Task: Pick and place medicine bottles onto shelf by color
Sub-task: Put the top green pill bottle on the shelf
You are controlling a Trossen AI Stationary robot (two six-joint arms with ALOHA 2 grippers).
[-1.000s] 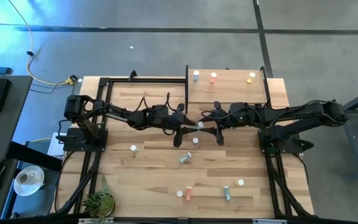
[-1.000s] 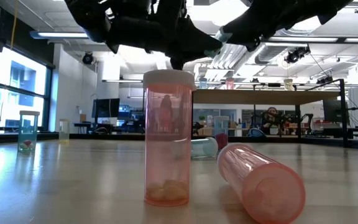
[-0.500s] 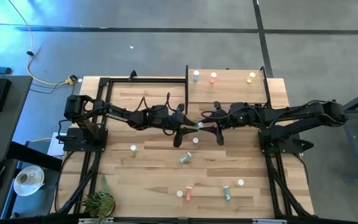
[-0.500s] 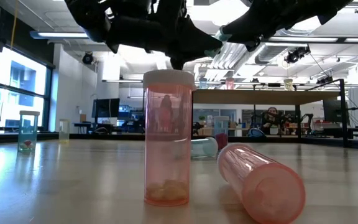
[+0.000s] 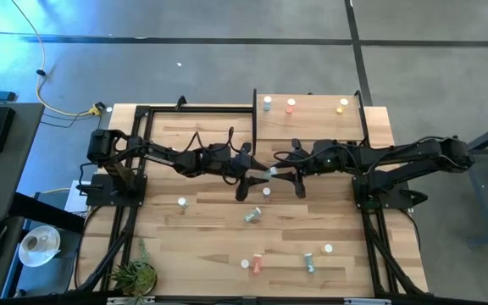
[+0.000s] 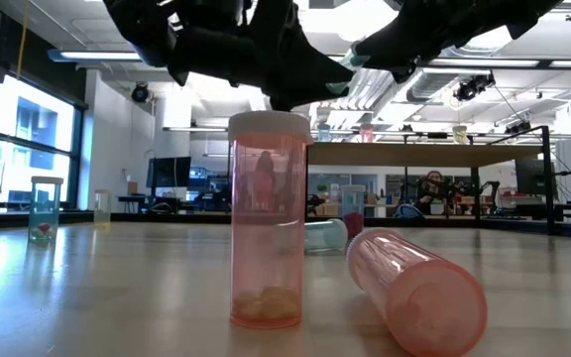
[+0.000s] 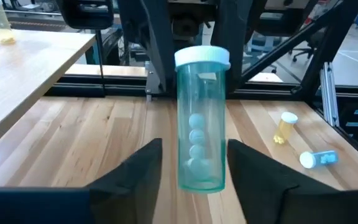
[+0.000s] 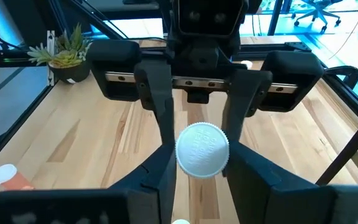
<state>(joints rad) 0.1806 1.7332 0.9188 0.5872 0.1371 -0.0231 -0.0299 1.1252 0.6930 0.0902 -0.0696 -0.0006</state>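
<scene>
Left fingers (image 7: pixel 191 168) spread; right fingers (image 8: pixel 197 165) pinch teal bottle (image 7: pixel 201 121).

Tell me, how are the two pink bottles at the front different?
The standing pink bottle is upright, while the lying pink bottle is tipped on its side. The standing pink bottle shows its pale cap on top; the lying pink bottle shows its round end and side. Small yellowish bits sit in the standing one's bottom; none show in the lying one. Both are see-through pink and rest on the wooden table.

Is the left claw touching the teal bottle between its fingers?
Apart. The left wrist view shows wood on one side of the teal bottle, between it and one of the left claw's fingers.
</scene>
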